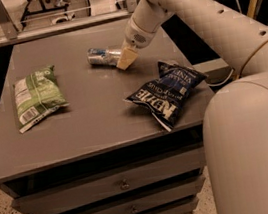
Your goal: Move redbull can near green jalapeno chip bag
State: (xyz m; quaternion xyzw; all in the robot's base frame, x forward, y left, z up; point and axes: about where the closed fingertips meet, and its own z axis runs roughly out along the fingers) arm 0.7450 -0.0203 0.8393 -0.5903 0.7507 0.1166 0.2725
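Note:
The redbull can (100,56) lies on its side on the grey table (95,120), at the back middle. My gripper (126,57) is down at the can's right end and touches it, hiding that end. The green jalapeno chip bag (37,96) lies flat at the table's left side, its white label end toward the front. It is well apart from the can, to the can's left and nearer the front.
A dark blue chip bag (167,92) lies at the table's right front, just below my gripper. My white arm (201,22) reaches in from the right over the table's back right corner. Drawers (121,184) sit under the tabletop. A rail (60,27) runs behind the table.

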